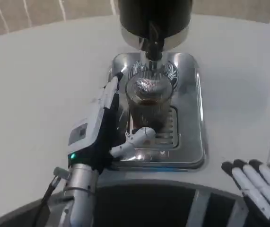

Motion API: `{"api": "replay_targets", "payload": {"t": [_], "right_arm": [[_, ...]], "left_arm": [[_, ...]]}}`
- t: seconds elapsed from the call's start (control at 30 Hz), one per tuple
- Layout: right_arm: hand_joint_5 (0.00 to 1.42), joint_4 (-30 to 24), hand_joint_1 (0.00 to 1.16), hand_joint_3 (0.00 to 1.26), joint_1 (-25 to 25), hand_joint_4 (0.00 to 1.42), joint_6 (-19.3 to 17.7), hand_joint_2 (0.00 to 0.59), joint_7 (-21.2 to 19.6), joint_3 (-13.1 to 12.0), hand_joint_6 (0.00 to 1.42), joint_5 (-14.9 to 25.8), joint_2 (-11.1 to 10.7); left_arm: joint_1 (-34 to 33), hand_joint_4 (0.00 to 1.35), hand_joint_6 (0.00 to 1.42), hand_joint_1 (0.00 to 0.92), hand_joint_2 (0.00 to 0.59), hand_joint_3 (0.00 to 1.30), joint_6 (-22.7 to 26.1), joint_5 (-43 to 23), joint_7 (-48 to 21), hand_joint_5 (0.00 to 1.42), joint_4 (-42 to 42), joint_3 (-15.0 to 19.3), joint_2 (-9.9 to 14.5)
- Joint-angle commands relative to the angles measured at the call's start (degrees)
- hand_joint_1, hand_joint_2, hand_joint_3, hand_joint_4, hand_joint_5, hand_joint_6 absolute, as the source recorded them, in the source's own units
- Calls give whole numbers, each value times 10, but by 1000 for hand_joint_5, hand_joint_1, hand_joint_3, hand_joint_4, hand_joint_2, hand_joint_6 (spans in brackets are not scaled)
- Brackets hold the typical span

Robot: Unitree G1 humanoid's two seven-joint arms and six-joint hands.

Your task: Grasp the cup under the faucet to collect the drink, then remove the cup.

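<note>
At the lower right of the frame the right hand (pixel 257 187) is kept idle with fingers straight, while the clear ribbed glass cup (pixel 149 101), at centre under the dark metal faucet (pixel 153 45), should be held upright and steady by the left hand (pixel 107 127) wrapped around it until enough drink is collected.

Silver forearms, white-and-black hands

The left robot hand (pixel 107 124) has a white back with a grey label patch, black sides and white fingers with black parts; a small green light glows near its wrist. Its forearm (pixel 80 196) is a silver cylinder with a thin dark cable (pixel 47 195) alongside. The right robot hand (pixel 257 187) shows white fingers tipped in black.
</note>
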Motion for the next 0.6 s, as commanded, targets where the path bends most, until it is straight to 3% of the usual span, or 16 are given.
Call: {"api": "replay_targets", "payload": {"t": [0.03, 0.37, 0.6], "right_arm": [[0, -11, 760, 0, 12, 0, 1, 359, 2, 0, 0, -12, 22], [0, -42, 742, 0, 23, 0, 5, 343, 29, 6, 0, -17, 51], [0, -52, 734, 0, 27, 0, 5, 328, 46, 4, 0, -14, 57]], "left_arm": [[-14, 0, 124, 106, 36, 0, -35, -8, 15, 58, 29, -6, -8], [-40, 0, 206, 362, 51, 0, -47, -4, 30, 127, 74, -10, -23], [-55, 0, 291, 459, 63, 0, -49, -9, 50, 186, 98, -8, -37]]}}
